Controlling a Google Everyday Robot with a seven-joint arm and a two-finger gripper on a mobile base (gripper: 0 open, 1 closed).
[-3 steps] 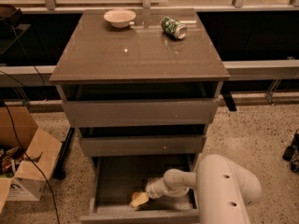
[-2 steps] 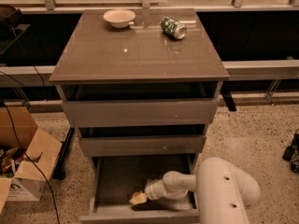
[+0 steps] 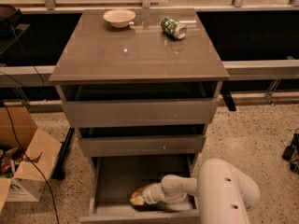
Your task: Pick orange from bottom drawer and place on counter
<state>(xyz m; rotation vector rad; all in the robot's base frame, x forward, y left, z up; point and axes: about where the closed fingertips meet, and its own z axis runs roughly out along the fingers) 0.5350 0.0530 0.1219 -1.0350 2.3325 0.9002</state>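
Gripper [image 3: 137, 199] sits low inside the bottom drawer [image 3: 125, 174], close to that drawer's front wall and a little left of its middle. Whether the claw is spread, pressed together or pinching something cannot be told. Against the two earlier views almost nothing has shifted: the claw is at the same spot near the drawer's front, and the white arm [image 3: 224, 195] reaches in from the drawer's right front corner at the same slant. My reading is that the grasp is still being settled and no lift out of the drawer has begun, so the carrying and placing are all still ahead.

As for the orange, no separate round fruit stands out anywhere on the drawer's grey floor. The only warm colour in the drawer is a small yellowish-orange patch [image 3: 135, 201] right at the claw's tip. It may be the orange held or covered there, or part of the claw itself; I cannot tell which.

Above the bottom drawer the two shallower drawers [image 3: 140, 145] are partly pulled out, overhanging its rear. Higher still is the counter [image 3: 140, 55], with a bowl [image 3: 119, 17] and a green can [image 3: 173, 27] along its far edge and bare glossy surface on the side nearer the drawer.
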